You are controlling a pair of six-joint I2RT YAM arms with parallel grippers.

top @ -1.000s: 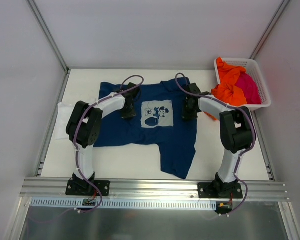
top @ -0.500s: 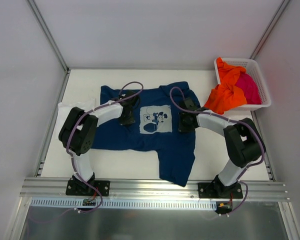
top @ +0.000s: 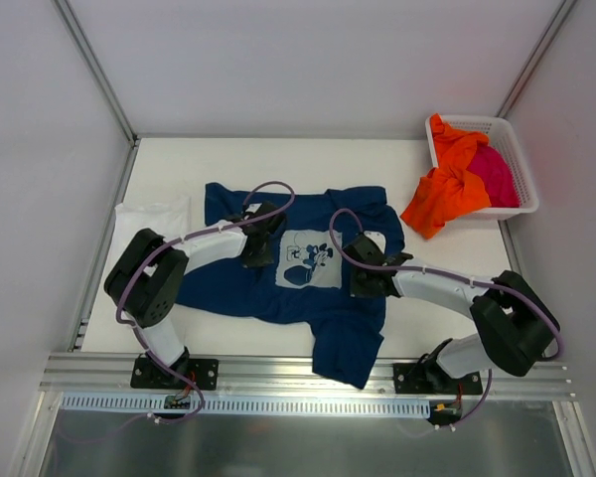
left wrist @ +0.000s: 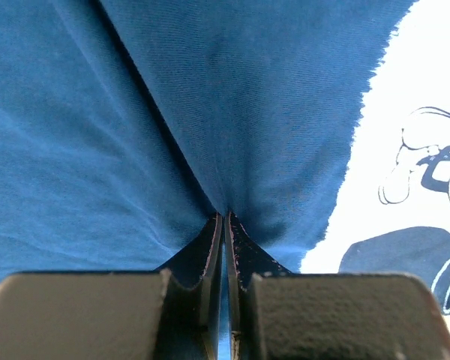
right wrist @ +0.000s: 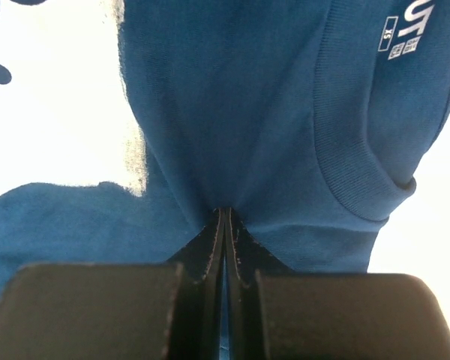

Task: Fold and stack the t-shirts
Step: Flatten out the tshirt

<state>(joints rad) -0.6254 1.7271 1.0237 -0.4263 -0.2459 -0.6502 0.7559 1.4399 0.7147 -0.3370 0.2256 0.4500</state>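
Navy t-shirt point(top: 240, 288) lies spread on the table point(top: 278, 164), face up, with its pale chest print point(top: 308, 258) roughly at the middle of the cloth. Wrinkles run through the fabric around the print, and one part of the shirt reaches from below the print towards the near edge of the table.

The left gripper point(top: 258, 246) sits just beside the print on its left. In the left wrist view its fingers are clamped together on a raised ridge of navy cloth, with the print's ragged edge close by.

The right gripper point(top: 366, 278) sits just beside the print on its right. The right wrist view shows its fingers likewise pinched on a fold of navy fabric, between the print and the ribbed collar point(right wrist: 352, 150), whose size label point(right wrist: 405, 34) is visible.

A white t-shirt point(top: 151, 217) lies flat well to the left of the print, touching the navy shirt's edge. Far to the right of the print stands a white lattice basket point(top: 517, 149). It holds a magenta t-shirt point(top: 499, 174) and an orange t-shirt point(top: 442, 194), the orange one spilling over the rim onto the table on the side facing the print.
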